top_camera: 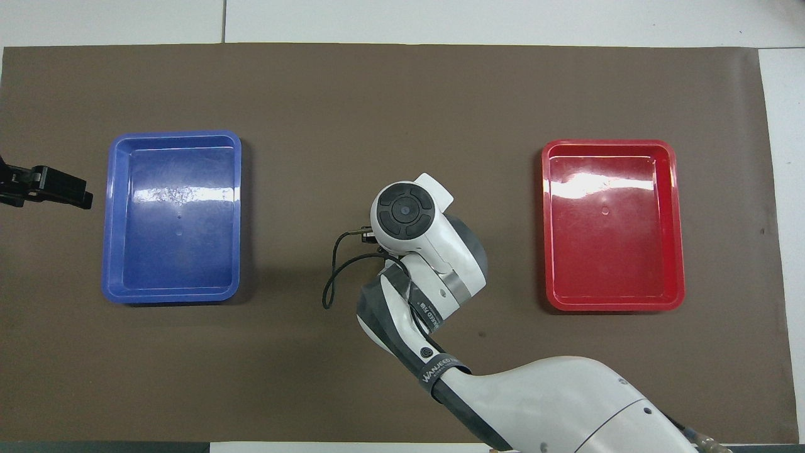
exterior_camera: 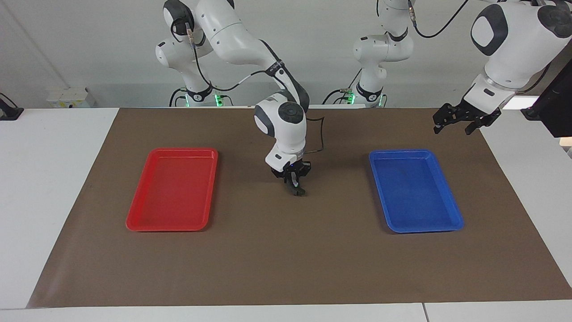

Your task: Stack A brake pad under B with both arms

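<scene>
Well toward the right arm's end from the blue tray (exterior_camera: 402, 152), the right gripper (exterior_camera: 295, 188) stood low at a small dark piece, probably the A brake pad (exterior_camera: 299, 192), likely set down as the stack's base. Whether it gripped, I could not tell. Beside that tray, the left gripper (exterior_camera: 460, 121) hung wide and empty, waiting; B was unseen.

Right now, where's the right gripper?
In the facing view the right gripper is down at the mat mid-table, between the red tray and the blue tray. The overhead view hides it under its own arm.
</scene>
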Robot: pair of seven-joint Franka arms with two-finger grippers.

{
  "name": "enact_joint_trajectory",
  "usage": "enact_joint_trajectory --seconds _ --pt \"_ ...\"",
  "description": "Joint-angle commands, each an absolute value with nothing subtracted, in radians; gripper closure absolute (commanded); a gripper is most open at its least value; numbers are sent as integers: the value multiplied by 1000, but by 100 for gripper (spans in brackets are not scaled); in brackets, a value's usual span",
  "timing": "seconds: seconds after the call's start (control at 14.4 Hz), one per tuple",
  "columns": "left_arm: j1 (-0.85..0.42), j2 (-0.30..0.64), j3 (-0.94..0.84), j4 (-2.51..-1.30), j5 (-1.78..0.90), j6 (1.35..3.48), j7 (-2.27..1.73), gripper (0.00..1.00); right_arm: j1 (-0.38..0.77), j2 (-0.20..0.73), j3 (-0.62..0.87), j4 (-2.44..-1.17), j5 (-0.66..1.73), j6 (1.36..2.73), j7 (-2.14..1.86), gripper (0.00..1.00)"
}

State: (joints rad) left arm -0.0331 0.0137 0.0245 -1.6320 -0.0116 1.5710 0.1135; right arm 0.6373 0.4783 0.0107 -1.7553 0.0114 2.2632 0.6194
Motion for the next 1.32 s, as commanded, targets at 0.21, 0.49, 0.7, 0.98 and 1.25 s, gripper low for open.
enact_joint_trajectory --seconds 0.21,0.49,0.7,0.98,1.25 --pt "-28 -8 23 -1654 6 1574 94 0 637 448 8 -1786 9 2283 629 0" --pt "-28 -8 21 -1654 6 1574 94 0 618 396 -6 -1786 5 2252 634 0" --pt "-28 -8 23 -1654 5 1574 94 0 507 295 -6 -1784 -26 2194 604 0" --pt "-28 -8 23 -1654 6 1574 95 0 292 180 -5 -1776 -35 2106 462 0" --pt "-28 -8 23 -1652 6 1574 94 0 144 103 -3 -1769 -35 2051 362 0"
